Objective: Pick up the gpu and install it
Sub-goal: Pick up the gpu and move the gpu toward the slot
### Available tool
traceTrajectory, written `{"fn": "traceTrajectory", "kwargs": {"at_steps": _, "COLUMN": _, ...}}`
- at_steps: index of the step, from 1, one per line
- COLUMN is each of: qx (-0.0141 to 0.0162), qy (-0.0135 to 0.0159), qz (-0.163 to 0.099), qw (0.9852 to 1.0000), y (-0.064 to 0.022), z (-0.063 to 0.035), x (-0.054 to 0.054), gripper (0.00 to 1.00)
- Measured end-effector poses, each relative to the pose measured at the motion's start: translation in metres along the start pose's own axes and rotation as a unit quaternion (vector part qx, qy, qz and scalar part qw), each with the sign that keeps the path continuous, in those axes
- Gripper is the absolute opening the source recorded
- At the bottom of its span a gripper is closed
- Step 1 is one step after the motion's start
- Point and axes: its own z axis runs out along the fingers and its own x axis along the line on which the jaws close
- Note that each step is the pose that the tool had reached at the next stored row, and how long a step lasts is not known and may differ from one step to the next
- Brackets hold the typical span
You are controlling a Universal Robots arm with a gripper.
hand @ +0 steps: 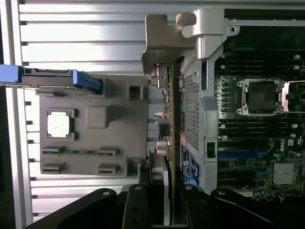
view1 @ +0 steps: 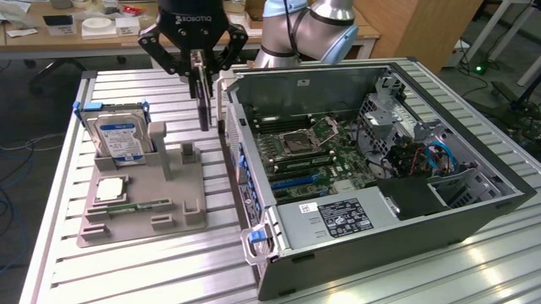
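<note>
The gpu [view1: 204,101] is a thin dark card that hangs edge-on from my gripper [view1: 200,68], which is shut on its upper end. It is lifted above the grey holder [view1: 139,225], just outside the near wall of the open computer case [view1: 473,149]. In the wrist view the gpu [hand: 172,119] runs edge-on from my gripper [hand: 164,193] to its metal bracket [hand: 162,43], along the case wall. The motherboard [view1: 313,152] lies inside the case.
On the grey holder stand a silver hard drive with a blue-white label [view1: 118,139], a square processor chip [view1: 110,189] and a narrow green memory stick [view1: 139,207]. The power supply [view1: 338,218] sits at the near end of the case. A desk with clutter stands behind.
</note>
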Motion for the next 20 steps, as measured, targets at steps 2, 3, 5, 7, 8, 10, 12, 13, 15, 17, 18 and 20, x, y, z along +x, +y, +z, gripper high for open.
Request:
{"fn": "traceTrajectory", "kwargs": {"at_steps": 2, "qx": 0.0000, "qy": 0.0000, "qz": 0.000, "qw": 1.0000, "y": 0.0002, "z": 0.0002, "x": -0.007, "gripper": 0.28}}
{"fn": "traceTrajectory", "kwargs": {"at_steps": 3, "qx": 0.0001, "qy": 0.0001, "qz": 0.000, "qw": 1.0000, "y": 0.0003, "z": 0.0003, "x": -0.010, "gripper": 0.28}}
{"fn": "traceTrajectory", "kwargs": {"at_steps": 5, "qx": 0.0000, "qy": 0.0000, "qz": 0.000, "qw": 1.0000, "y": 0.0007, "z": 0.0006, "x": -0.018, "gripper": 0.28}}
{"fn": "traceTrajectory", "kwargs": {"at_steps": 7, "qx": 0.0000, "qy": 0.0000, "qz": -0.001, "qw": 1.0000, "y": 0.0010, "z": 0.0009, "x": -0.025, "gripper": 0.28}}
{"fn": "traceTrajectory", "kwargs": {"at_steps": 8, "qx": 0.0000, "qy": 0.0000, "qz": -0.002, "qw": 1.0000, "y": 0.0011, "z": 0.0010, "x": -0.028, "gripper": 0.28}}
{"fn": "traceTrajectory", "kwargs": {"at_steps": 10, "qx": -0.0001, "qy": 0.0000, "qz": -0.005, "qw": 1.0000, "y": 0.0012, "z": 0.0011, "x": -0.033, "gripper": 0.28}}
{"fn": "traceTrajectory", "kwargs": {"at_steps": 12, "qx": -0.0002, "qy": 0.0001, "qz": -0.009, "qw": 1.0000, "y": 0.0013, "z": 0.0012, "x": -0.036, "gripper": 0.28}}
{"fn": "traceTrajectory", "kwargs": {"at_steps": 13, "qx": -0.0002, "qy": 0.0001, "qz": -0.009, "qw": 1.0000, "y": 0.0014, "z": 0.0013, "x": -0.038, "gripper": 0.28}}
{"fn": "traceTrajectory", "kwargs": {"at_steps": 15, "qx": -0.0003, "qy": 0.0000, "qz": -0.009, "qw": 1.0000, "y": 0.0016, "z": 0.0015, "x": -0.043, "gripper": 0.28}}
{"fn": "traceTrajectory", "kwargs": {"at_steps": 17, "qx": -0.0002, "qy": 0.0000, "qz": -0.009, "qw": 1.0000, "y": 0.0018, "z": 0.0016, "x": -0.049, "gripper": 0.28}}
{"fn": "traceTrajectory", "kwargs": {"at_steps": 18, "qx": -0.0002, "qy": 0.0000, "qz": -0.009, "qw": 1.0000, "y": 0.0019, "z": 0.0018, "x": -0.053, "gripper": 0.28}}
{"fn": "traceTrajectory", "kwargs": {"at_steps": 20, "qx": -0.0002, "qy": 0.0001, "qz": -0.008, "qw": 1.0000, "y": 0.0022, "z": 0.0019, "x": -0.059, "gripper": 0.28}}
